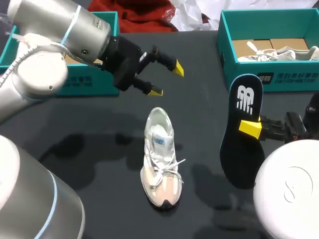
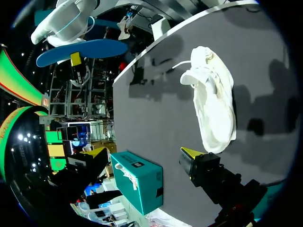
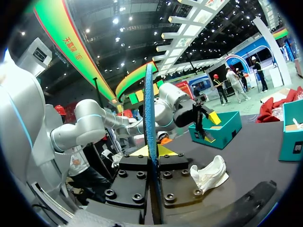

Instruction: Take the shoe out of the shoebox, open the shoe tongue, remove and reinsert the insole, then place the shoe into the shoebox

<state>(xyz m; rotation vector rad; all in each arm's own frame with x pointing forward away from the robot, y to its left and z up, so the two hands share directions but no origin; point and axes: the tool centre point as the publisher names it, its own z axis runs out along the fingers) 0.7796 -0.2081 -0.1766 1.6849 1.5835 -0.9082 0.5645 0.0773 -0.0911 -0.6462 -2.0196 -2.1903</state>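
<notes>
here, flat dark insole (image 1: 241, 159) clamped in right jaws, left jaws apart near limp white laced shoe (image 1: 160, 149)

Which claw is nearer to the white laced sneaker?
Left. The left claw hangs open near the heel of the white sneaker; the right claw holds a dark blue insole farther aside.

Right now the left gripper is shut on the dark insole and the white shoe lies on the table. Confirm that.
Not quite: it is the right gripper that is shut on the dark insole, not the left. The head view shows this, with the left gripper hanging open above the white shoe. The shoe does lie on the table.
</notes>
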